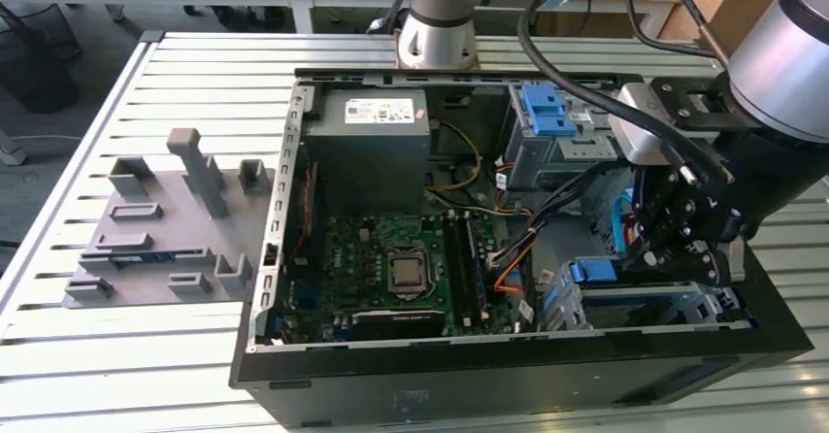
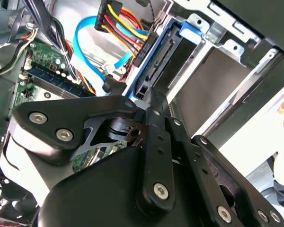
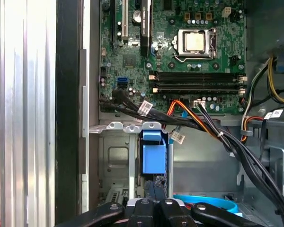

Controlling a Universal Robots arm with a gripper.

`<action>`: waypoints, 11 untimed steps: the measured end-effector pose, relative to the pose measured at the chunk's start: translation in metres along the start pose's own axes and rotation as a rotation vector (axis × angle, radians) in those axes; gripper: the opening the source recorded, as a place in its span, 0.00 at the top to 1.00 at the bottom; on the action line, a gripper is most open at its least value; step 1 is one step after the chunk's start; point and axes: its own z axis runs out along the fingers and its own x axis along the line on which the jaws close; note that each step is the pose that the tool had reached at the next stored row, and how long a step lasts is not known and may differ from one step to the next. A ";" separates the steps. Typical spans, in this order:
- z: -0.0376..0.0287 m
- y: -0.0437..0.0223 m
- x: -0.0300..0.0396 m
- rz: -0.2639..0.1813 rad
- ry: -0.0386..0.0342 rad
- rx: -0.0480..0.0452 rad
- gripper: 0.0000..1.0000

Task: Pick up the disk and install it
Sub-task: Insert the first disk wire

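The disk (image 2: 157,53) stands on edge in the metal drive cage (image 1: 674,307) at the near right corner of the open computer case. Its blue carrier frame and dark connector end show in the second wrist view. My gripper (image 1: 693,258) reaches down into that cage. Its fingers look shut together, and the tips (image 2: 149,94) rest against the disk's connector end. In the first wrist view the gripper (image 3: 155,185) sits just below the cage's blue latch (image 3: 154,158). I see nothing held between the fingers.
Power and data cables (image 2: 118,19) hang beside the disk, and a black cable bundle (image 3: 213,132) runs past the cage. The motherboard (image 1: 395,268) covers part of the case floor. A second blue latch (image 1: 545,108) is on the upper bay. A grey fixture (image 1: 162,229) lies at the exterior view's left.
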 end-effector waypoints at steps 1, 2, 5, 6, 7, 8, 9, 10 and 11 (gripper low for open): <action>-0.0006 0.0000 -0.0007 0.000 -0.0001 0.0000 0.89; -0.0018 0.0000 -0.0013 0.000 0.0001 0.0000 0.89; -0.0053 -0.0006 -0.0029 0.000 0.0001 0.0000 0.89; -0.0056 -0.0014 -0.0032 0.000 -0.0002 0.0000 0.89; -0.0056 -0.0026 -0.0034 0.000 -0.0003 0.0000 0.89; -0.0058 -0.0044 -0.0035 0.000 0.0000 0.0000 0.89; -0.0059 -0.0067 -0.0039 0.000 0.0001 0.0000 0.89; -0.0059 -0.0089 -0.0042 0.000 0.0000 0.0000 0.89; -0.0059 -0.0111 -0.0044 0.000 0.0000 0.0000 0.89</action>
